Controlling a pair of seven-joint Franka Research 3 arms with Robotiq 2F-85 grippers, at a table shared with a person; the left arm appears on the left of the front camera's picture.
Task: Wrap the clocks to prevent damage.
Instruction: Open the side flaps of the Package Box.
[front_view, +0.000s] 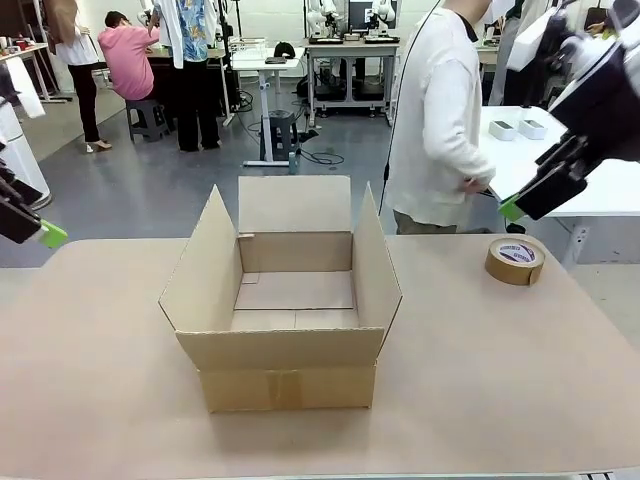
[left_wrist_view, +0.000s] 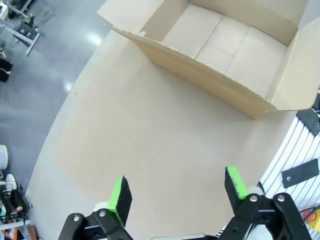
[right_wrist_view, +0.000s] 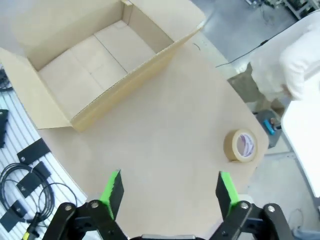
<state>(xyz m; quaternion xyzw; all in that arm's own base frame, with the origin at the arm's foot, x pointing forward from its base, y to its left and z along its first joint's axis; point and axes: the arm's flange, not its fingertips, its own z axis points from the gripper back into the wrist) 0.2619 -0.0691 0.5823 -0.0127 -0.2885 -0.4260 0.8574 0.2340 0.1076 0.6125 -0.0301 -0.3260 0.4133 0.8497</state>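
The clocks are out of view. An open, empty cardboard box (front_view: 285, 385) stands in the middle of the table with its flaps up; it also lies in the left wrist view (left_wrist_view: 200, 75) and the right wrist view (right_wrist_view: 120, 95). My left gripper (front_view: 45, 232) hovers above the table's left edge, its jaws apart with nothing between them (left_wrist_view: 177, 192). High over the right edge, my right gripper (front_view: 515, 208) is likewise open and empty (right_wrist_view: 167, 190). Both are well clear of the box.
A roll of brown packing tape (front_view: 515, 260) (right_wrist_view: 240, 145) stands on the table at the far right. A person in a white top (front_view: 435, 120) stands at the far side, turned toward a white side table (front_view: 600, 190). Bare tabletop (front_view: 100, 380) surrounds the box.
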